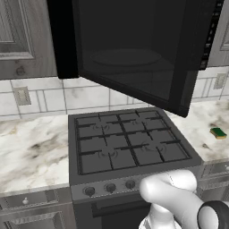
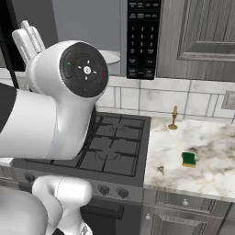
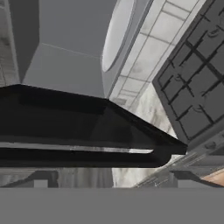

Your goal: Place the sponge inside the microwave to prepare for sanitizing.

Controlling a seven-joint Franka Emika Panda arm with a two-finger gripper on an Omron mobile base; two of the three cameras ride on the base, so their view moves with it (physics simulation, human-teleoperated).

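Above the stove point(image 1: 127, 143), the microwave point(image 1: 134, 40) hangs with its dark glass door point(image 1: 143, 58) swung wide open, the door's lower corner reaching out over the stove's left side. Its keypad point(image 2: 143, 39) runs down the right side of the front in the right base view, and the white turntable plate point(image 3: 117, 35) lies on the grey floor of the cavity.

Well to the right of the stove, the sponge point(image 2: 188, 159) lies flat on the marble bench point(image 2: 202, 151), green side up, with a yellow edge showing in the left base view point(image 1: 218, 133). It sits apart from everything: the slim brass stand point(image 2: 173, 118) is farther back near the tiled wall, and the sponge is nearer the front edge of the bench.

From the hand view, the camera looks past the black edge of the open door into the grey cavity, the view rolled so the stove grates stand at the right. The fingers point(image 3: 109, 183) stand wide apart with nothing between them; only their dim tips show at the bottom. They are up by the door, far from the sponge.
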